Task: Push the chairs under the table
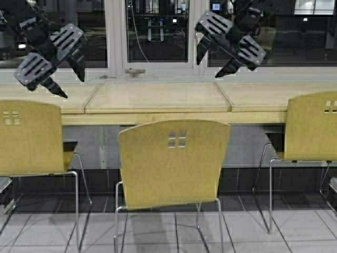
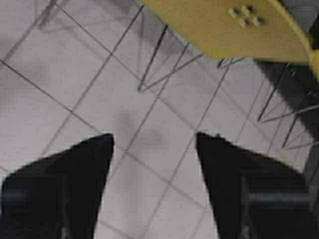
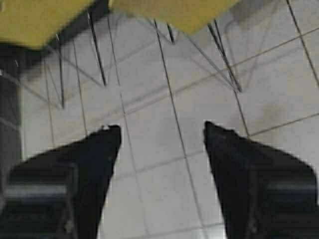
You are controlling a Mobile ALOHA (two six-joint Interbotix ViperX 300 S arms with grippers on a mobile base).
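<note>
Three yellow-tan chairs stand on the near side of the table [image 1: 158, 97], backs toward me: a left chair [image 1: 26, 137], a middle chair [image 1: 174, 163] and a right chair [image 1: 313, 126]. The middle chair's back sits wholly in front of the table's yellowish edge. My left gripper [image 1: 71, 84] hangs high at the upper left, open and empty. My right gripper [image 1: 210, 67] hangs high at the upper right, also open and empty. In the left wrist view the left gripper [image 2: 153, 137] faces bare floor tiles beside a chair back [image 2: 224, 25]. The right gripper [image 3: 162, 127] looks down at tiles below two chair parts [image 3: 174, 12].
Dark windows [image 1: 158, 31] run along the wall behind the table, with a small handle [image 1: 135, 70] on the sill. A dark wall panel [image 1: 95, 147] closes the space under the table. Grey tiled floor [image 1: 168, 232] and thin chrome legs [image 1: 271, 195] lie around the chairs.
</note>
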